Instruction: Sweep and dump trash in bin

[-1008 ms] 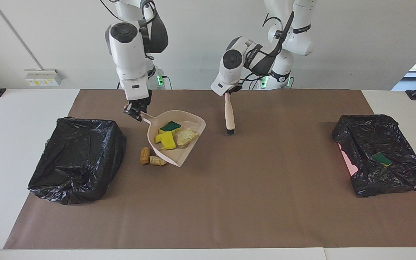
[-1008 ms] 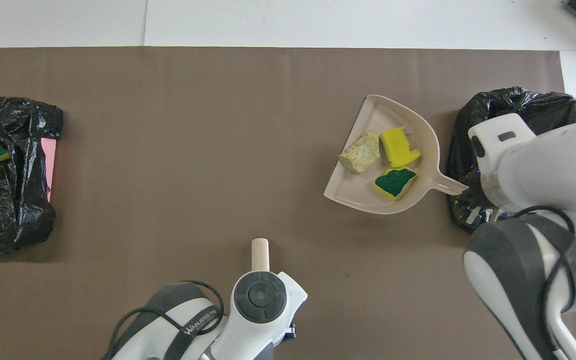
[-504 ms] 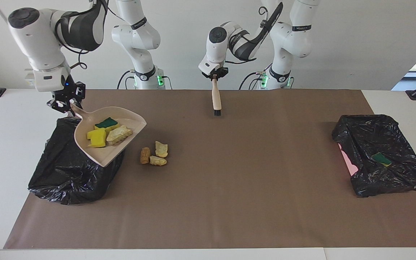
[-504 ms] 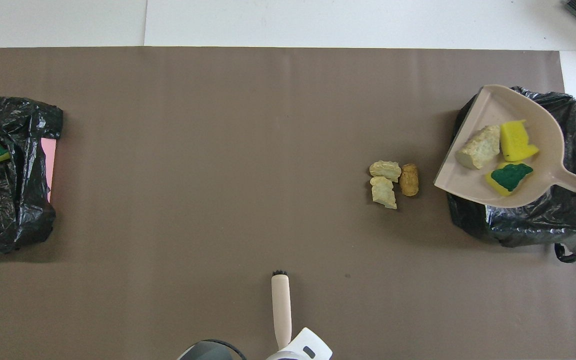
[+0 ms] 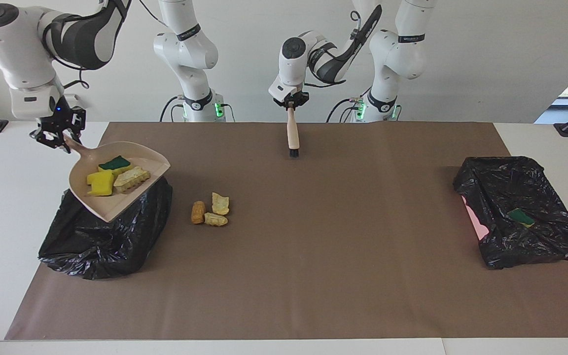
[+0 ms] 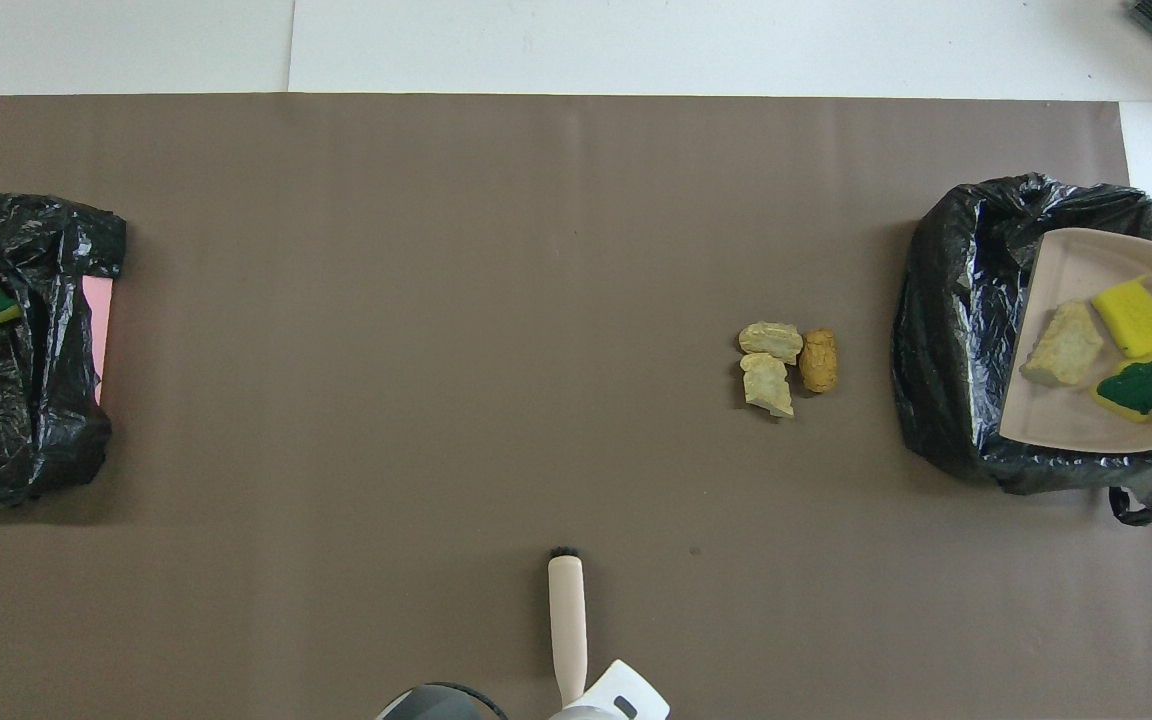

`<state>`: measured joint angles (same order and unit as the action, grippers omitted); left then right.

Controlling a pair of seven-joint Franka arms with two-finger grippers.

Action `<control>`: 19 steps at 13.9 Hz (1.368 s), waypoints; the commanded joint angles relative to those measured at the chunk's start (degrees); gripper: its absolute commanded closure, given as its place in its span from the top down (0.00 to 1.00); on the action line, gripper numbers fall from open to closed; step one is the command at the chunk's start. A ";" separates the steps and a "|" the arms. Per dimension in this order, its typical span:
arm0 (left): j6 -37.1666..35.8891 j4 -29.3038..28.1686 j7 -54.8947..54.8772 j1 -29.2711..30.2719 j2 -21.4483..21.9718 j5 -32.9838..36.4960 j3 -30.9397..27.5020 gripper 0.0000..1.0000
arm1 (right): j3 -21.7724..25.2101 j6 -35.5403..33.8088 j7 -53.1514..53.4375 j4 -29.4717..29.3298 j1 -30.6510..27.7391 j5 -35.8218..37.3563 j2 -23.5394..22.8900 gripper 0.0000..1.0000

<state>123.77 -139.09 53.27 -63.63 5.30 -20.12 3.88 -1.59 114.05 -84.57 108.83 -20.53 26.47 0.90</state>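
My right gripper (image 5: pixel 63 139) is shut on the handle of the pale dustpan (image 5: pixel 109 205), which hangs over the black-bagged bin (image 5: pixel 96 246) at the right arm's end. In the pan (image 6: pixel 1071 425) lie a green-faced sponge (image 5: pixel 115 162), a yellow sponge (image 5: pixel 100 184) and a beige chunk (image 5: pixel 131 178). Three more trash chunks (image 5: pixel 210 212) lie on the mat beside the bin (image 6: pixel 956 340). Near the robots, my left gripper (image 5: pixel 291 102) is shut on the hand brush (image 5: pixel 292 134), which is held low over the mat, bristles pointing away from the robots.
A second black-bagged bin (image 5: pixel 520 236) stands at the left arm's end with a green-faced sponge (image 5: pixel 521 217) in it and a pink edge showing. A brown mat (image 5: pixel 323 256) covers most of the white table.
My right arm carried the loaded dustpan over the bin, uncovering a third chunk. My left arm drew the brush back toward the robots.
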 commanded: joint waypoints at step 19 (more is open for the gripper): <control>-23.03 44.94 -41.73 41.28 -5.30 20.03 -1.16 1.00 | -0.96 1.27 -8.77 1.30 10.84 35.14 0.86 0.00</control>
<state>105.33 -100.83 16.24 -25.99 2.56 -2.29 1.76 -2.41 117.99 -91.73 110.84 -11.41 59.93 1.02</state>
